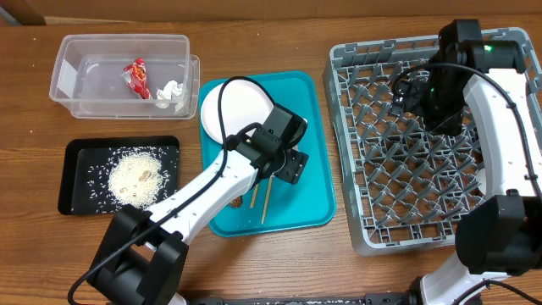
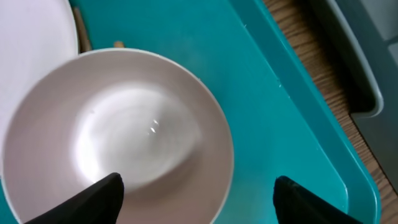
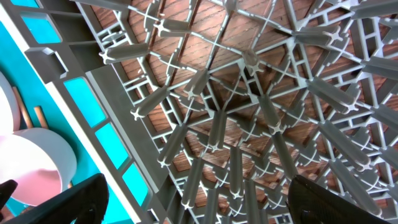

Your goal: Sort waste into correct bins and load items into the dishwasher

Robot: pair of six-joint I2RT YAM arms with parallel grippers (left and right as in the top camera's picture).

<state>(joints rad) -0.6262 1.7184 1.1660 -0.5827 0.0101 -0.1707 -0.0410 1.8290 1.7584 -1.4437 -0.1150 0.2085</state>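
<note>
Left gripper [image 2: 196,199]: fingers wide apart, gripping nothing, low over the white bowl [image 2: 124,143]. One finger is over the bowl's inside, the other over the teal tray [image 2: 273,93].
Bowl: on the teal tray, open side up, right by the white plate [image 1: 237,106].
Chopsticks [image 1: 264,199]: flat on the tray, partly hidden by the left arm, long way running from the tray's near edge toward the plate.
Right gripper [image 3: 199,205]: fingers wide apart, over the grey dish rack [image 1: 423,161].
Far left: red wrapper [image 1: 136,78] and tissue [image 1: 172,91] in the clear tub [image 1: 76,76]; rice [image 1: 135,176] in the black tray [image 1: 76,169].
</note>
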